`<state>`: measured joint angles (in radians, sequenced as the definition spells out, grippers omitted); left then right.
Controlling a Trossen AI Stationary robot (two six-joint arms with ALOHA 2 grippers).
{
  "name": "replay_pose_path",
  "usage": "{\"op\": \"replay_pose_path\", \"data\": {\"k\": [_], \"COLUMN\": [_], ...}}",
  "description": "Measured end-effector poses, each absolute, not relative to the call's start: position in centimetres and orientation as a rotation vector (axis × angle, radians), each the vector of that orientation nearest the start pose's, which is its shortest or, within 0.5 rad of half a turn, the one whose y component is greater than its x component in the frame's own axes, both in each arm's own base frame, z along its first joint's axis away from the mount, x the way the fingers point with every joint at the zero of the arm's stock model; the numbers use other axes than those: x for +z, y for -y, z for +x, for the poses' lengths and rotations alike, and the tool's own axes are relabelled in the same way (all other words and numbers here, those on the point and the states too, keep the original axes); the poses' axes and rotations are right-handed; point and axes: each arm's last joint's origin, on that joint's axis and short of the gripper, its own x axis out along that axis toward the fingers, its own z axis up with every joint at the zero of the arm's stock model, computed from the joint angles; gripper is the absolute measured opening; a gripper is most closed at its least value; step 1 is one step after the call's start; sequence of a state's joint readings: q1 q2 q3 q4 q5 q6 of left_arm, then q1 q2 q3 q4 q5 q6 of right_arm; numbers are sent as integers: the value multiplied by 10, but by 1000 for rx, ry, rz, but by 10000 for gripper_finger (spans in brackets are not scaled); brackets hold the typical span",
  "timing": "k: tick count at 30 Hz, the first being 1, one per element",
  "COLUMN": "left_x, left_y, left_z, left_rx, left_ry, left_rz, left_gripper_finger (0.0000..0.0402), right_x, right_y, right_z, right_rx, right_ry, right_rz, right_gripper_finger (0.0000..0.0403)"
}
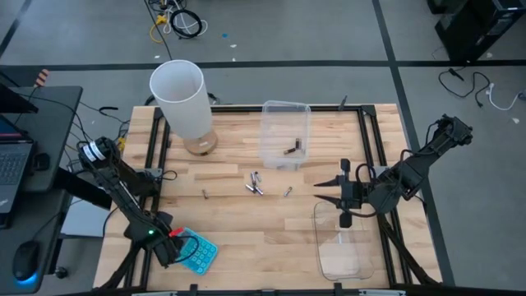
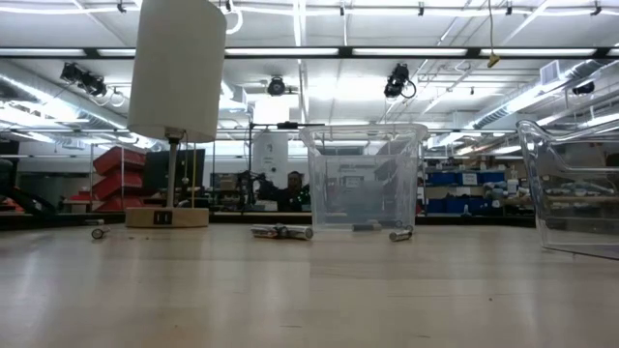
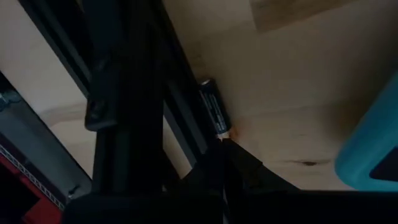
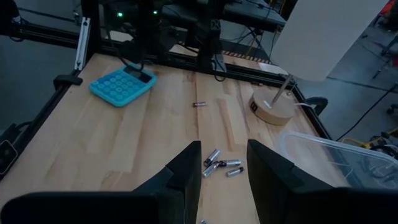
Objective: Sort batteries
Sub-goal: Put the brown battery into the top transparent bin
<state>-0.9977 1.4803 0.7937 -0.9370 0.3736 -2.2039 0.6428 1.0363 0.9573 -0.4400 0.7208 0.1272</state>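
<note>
Dark fingers of the right gripper (image 1: 329, 193) stand spread above the table (image 1: 246, 238), with the batteries (image 1: 256, 184) clustered toward 9 o'clock, well apart from it.

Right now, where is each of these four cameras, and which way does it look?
High: above the table, looking down at a slant; both arms show, left gripper by the calculator, right gripper open.
Low: at tabletop height, looking level across at the lamp and tub; no arm shows.
Left wrist: on the left arm, close over the wood; shut fingers, one battery.
Right wrist: on the right arm, looking across the table between its fingers.
Shared: high, low and right wrist all see the batteries.
</note>
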Motion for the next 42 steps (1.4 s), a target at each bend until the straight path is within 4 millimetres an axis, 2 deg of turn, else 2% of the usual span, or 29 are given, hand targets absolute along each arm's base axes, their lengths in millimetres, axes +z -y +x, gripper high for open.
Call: {"op": "replay_pose_path", "data": {"k": [5, 18, 22, 29, 34, 42], "left_x": [162, 140, 139, 146, 157, 163], "left_y": [189, 183, 183, 190, 196, 191], "left_z": [108, 103, 106, 111, 118, 113], "left_rx": [1041, 999, 941, 906, 837, 989], "left_ry": [-1728, -1723, -1655, -1672, -1585, -1578], "left_rz": [-921, -946, -932, -975, -960, -932], "left_gripper_finger": [0, 0, 0, 0, 0, 1], "right_x": [327, 327, 327, 327, 328, 330], "right_y": [-109, -107, -107, -107, -106, -101], "right_z": [183, 184, 184, 184, 185, 190], "right_rx": [-115, -127, -126, -126, -133, -142], "right_ry": [-398, -400, -398, -394, -388, -375], "right_rz": [-199, -197, -196, -193, -188, -201], "right_gripper_finger": [115, 115, 115, 115, 115, 115]}}
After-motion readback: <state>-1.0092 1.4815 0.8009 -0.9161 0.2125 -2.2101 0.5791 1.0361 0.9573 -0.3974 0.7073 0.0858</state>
